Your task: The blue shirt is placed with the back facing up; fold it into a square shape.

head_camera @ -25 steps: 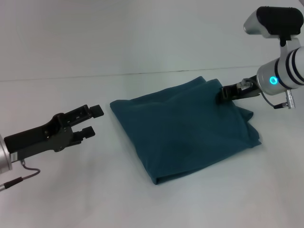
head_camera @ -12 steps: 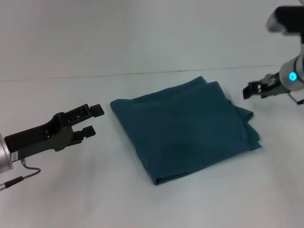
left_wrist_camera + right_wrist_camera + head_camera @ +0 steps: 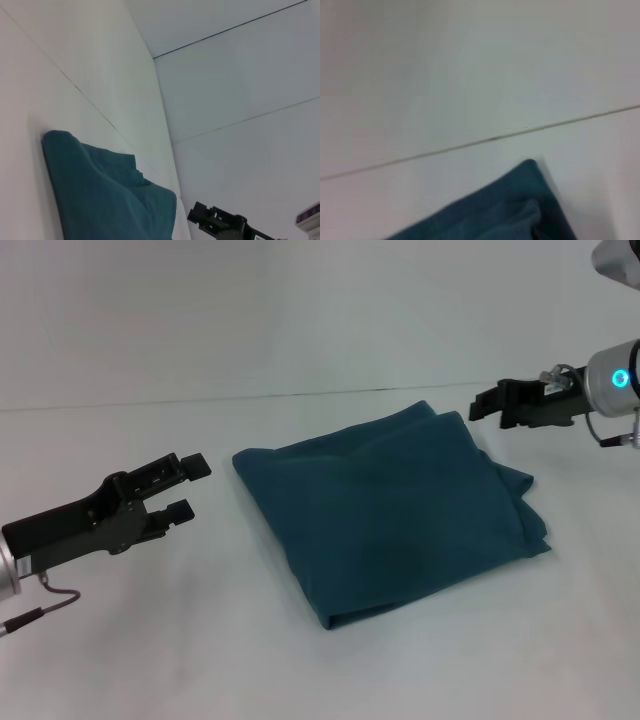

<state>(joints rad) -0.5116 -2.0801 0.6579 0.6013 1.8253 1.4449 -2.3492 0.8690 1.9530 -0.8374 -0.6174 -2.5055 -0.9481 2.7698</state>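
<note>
The blue shirt [image 3: 390,520] lies folded into a roughly square, layered packet on the white table [image 3: 300,660], turned so that one corner points toward the far edge of the table; stacked fabric edges show along its far side and at its right corner. The same packet appears in the left wrist view [image 3: 100,200] and, in part, in the right wrist view [image 3: 495,215]. The left gripper [image 3: 188,488] is held low above the table to the left of the shirt, near its left corner but apart from it, on an arm reaching in from the lower left with the fingers aimed toward the shirt; its two black fingers [image 3: 196,465] stand parted with a clear gap and hold nothing. The right gripper [image 3: 485,405] hovers just beyond the shirt's far right edge, clear of the fabric, on an arm extended nearly level from the right, with a glowing blue ring on its silver wrist section; its fingers are partly open. It appears also in the left wrist view [image 3: 200,216]. No legible writing or label is visible.
</note>
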